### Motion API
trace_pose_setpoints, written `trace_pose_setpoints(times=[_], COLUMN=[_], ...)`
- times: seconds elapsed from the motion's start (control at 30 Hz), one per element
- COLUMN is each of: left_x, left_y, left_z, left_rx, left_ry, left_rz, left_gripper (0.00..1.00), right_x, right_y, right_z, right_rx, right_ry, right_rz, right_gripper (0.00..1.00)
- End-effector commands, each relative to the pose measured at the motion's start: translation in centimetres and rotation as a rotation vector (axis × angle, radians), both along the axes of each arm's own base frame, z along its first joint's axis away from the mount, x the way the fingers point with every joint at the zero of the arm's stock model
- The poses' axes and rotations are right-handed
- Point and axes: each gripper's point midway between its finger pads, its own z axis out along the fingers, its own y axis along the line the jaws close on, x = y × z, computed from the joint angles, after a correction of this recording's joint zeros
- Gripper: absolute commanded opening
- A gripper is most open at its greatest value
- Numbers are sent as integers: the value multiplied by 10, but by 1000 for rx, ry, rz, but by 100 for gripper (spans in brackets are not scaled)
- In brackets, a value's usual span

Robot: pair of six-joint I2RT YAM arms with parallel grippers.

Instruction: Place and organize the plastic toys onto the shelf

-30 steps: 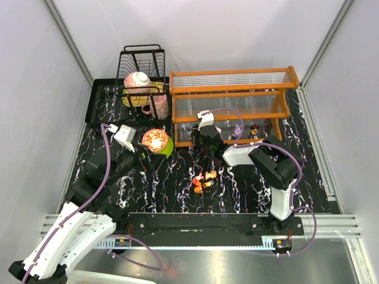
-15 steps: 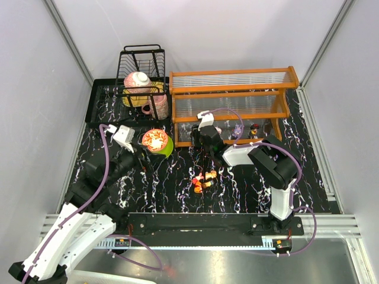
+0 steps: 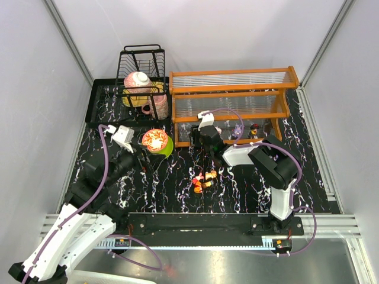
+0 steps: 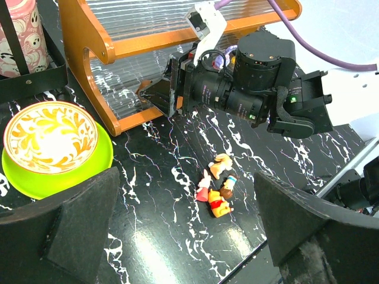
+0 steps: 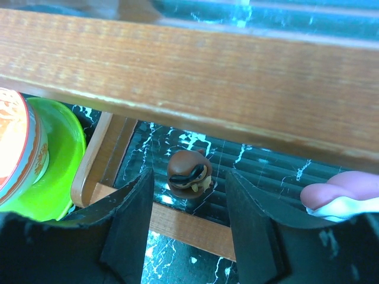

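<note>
Right gripper [image 5: 188, 198]: my fingers are spread either side of the brown figurine [image 5: 189, 171], clear of it. It stands on the bottom tier of the shelf [image 5: 195, 71], at the left end. Risk: if I back out crooked, a finger topples it. Left gripper [image 4: 189, 236] is spread and empty. Four other toys [image 3: 204, 179] lie in front of the shelf.

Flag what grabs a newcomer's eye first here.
The wide orange-framed tiered rack at the back dominates. The right end effector is open at its bottom tier, flanking a brown plastic figurine standing there. A cluster of orange and red plastic figurines lies on the black marbled table.
</note>
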Motion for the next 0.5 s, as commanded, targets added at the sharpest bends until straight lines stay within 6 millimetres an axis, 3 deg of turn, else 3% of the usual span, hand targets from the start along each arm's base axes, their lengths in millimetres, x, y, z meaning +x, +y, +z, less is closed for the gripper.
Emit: trace_pose_setpoints(times=[0.0, 0.27, 0.4, 0.47], left_x=[1, 1, 2, 3], left_y=[2, 4, 4, 4], left_z=[17, 22, 23, 23], left_rx=[-30, -34, -35, -35], left_ry=[-40, -54, -53, -49], left_rz=[15, 22, 24, 32], left_gripper=[99, 99, 99, 99], right_x=[4, -5, -16, -25], right_y=[-5, -8, -9, -12], right_z=[38, 66, 83, 82], right_rx=[69, 131, 187, 202], right_ry=[-54, -64, -64, -47], right_rz=[-37, -30, -8, -2], right_gripper=[59, 62, 62, 63])
